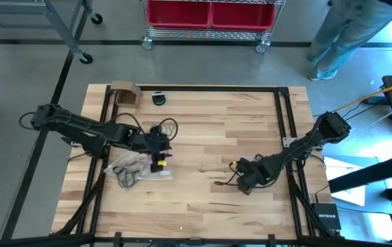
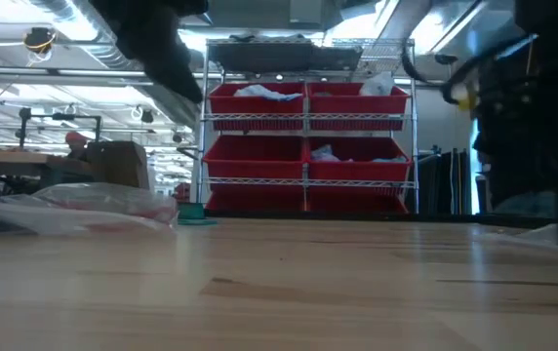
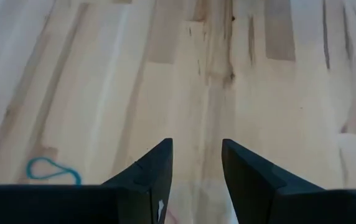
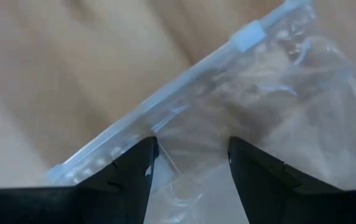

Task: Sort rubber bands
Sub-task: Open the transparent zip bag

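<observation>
Grey concrete floor (image 1: 38,62) surrounds a pale butcher-block table (image 1: 203,137) edged by a dark metal frame (image 1: 282,123). Beyond the far edge stands a wire rack (image 2: 303,127) with red bins (image 2: 259,102), and a person (image 1: 347,31) stands at the floor's far right.

On the table's left side the left arm (image 1: 79,127) reaches inward; its gripper (image 3: 196,168) points down at bare wood, fingers parted a moderate way with nothing between them. Near the right edge the right arm (image 1: 312,140) bends down to its gripper (image 4: 190,168), whose fingers stand apart over a clear zip bag (image 4: 246,106); whether they touch the plastic cannot be told.

A cardboard box (image 1: 125,94) sits at the far left corner, a small dark roll (image 1: 159,99) beside it. More clear bags (image 1: 138,165) lie just beside the left gripper, with black bands (image 1: 126,177) tangled on them. One teal band (image 3: 50,170) lies on the wood close to the left fingers.
</observation>
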Controlling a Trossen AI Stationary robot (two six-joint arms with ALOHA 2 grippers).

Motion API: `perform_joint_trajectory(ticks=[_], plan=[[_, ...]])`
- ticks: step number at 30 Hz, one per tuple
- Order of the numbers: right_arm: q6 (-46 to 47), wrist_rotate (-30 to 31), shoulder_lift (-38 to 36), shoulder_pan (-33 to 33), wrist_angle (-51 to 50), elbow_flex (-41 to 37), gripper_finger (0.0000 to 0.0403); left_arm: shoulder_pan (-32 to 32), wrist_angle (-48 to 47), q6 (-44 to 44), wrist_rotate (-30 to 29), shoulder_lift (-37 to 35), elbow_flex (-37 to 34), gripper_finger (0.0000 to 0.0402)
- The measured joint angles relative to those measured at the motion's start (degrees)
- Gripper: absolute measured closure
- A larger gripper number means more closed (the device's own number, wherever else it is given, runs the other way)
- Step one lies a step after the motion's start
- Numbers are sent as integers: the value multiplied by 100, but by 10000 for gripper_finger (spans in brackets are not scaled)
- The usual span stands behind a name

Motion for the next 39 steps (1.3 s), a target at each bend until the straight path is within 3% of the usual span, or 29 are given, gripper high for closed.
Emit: perform_joint_trajectory(ticks=[5, 10, 15, 19, 22, 25, 31, 34, 39], plan=[[-1231, 425, 40, -377, 1587, -151, 203, 195, 291, 468, 2, 105, -120, 273], [-3571, 756, 296, -1038, 3269, -158, 203, 377, 1287, 805, 79, 285, -632, 273], [-5617, 810, 958, -1755, 5118, -161, 203, 502, 2282, 1052, 149, 440, -1045, 273], [-6588, 604, 1472, -2265, 6030, 45, 203, 573, 2663, 1183, 160, 753, -1127, 273], [-6939, 487, 1755, -2597, 5964, 487, 203, 605, 2805, 1304, 163, 1072, -1129, 273], [-6949, 399, 1791, -2810, 5289, 1050, 203, 605, 2954, 1334, 170, 1405, -1130, 273], [-6793, -259, 1196, -2870, 2233, 2086, 203, 556, 3490, 1274, 353, 1817, -1133, 273], [-6326, -416, 837, -2658, 1504, 2029, 203, 520, 3828, 1264, 516, 1962, -1131, 273], [-5330, -196, 501, -1978, 1722, 1341, 203, 522, 4589, 1399, 1010, 2373, -1124, 273]])
